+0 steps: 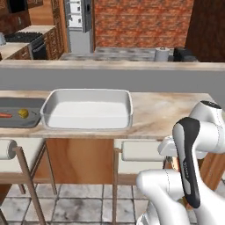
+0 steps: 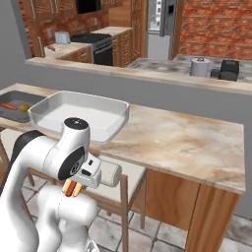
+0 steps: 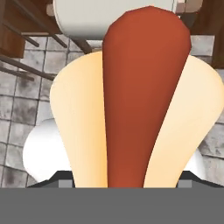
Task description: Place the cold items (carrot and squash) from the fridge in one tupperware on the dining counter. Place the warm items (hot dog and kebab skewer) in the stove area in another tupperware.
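My gripper (image 2: 72,184) hangs low beside the robot's body, below the dining counter's edge, shut on a hot dog (image 3: 144,96), a red sausage in a pale bun whose end pokes out under the hand (image 2: 74,190). On the dining counter (image 2: 187,142) stands a large empty clear tupperware (image 1: 88,107) (image 2: 78,115). Left of it a grey tupperware (image 1: 13,121) (image 2: 12,98) holds the orange carrot (image 1: 5,115) (image 2: 9,106) and the yellow squash (image 1: 23,114) (image 2: 23,107). The kebab skewer is out of view.
Wooden stools (image 1: 26,169) (image 2: 123,187) stand under the counter's front edge. Behind the raised grey ledge lie the stove (image 2: 93,42), the fridge (image 1: 79,17) (image 2: 160,19), a lidded grey pot (image 2: 199,66) and a black toaster (image 2: 229,69).
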{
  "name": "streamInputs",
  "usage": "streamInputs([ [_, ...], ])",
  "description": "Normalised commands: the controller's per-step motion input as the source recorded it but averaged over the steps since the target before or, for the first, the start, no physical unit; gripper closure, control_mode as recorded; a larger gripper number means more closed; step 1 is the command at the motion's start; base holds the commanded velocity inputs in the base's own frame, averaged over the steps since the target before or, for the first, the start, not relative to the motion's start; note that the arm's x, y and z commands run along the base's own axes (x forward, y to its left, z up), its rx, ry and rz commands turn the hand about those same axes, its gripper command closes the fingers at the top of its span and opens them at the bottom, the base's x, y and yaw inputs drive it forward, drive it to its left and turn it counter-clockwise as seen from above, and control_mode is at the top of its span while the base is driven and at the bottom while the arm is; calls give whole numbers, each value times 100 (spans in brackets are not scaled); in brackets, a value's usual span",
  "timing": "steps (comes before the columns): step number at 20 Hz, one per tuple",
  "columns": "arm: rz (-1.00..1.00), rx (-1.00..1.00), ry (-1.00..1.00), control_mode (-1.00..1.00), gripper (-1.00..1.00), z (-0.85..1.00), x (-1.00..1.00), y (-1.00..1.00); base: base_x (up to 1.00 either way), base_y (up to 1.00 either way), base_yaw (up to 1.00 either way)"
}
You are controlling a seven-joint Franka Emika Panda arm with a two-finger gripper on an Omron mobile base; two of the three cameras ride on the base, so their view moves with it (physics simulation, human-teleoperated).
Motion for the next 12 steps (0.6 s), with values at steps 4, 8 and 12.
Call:
streamInputs([
  [4, 0, 0, 0, 100, 100, 0, 0, 0, 0, 64, -22],
  [8, 0, 0, 0, 100, 100, 0, 0, 0, 0, 53, -18],
  [12, 0, 0, 0, 100, 100, 0, 0, 0, 6, 59, -18],
])
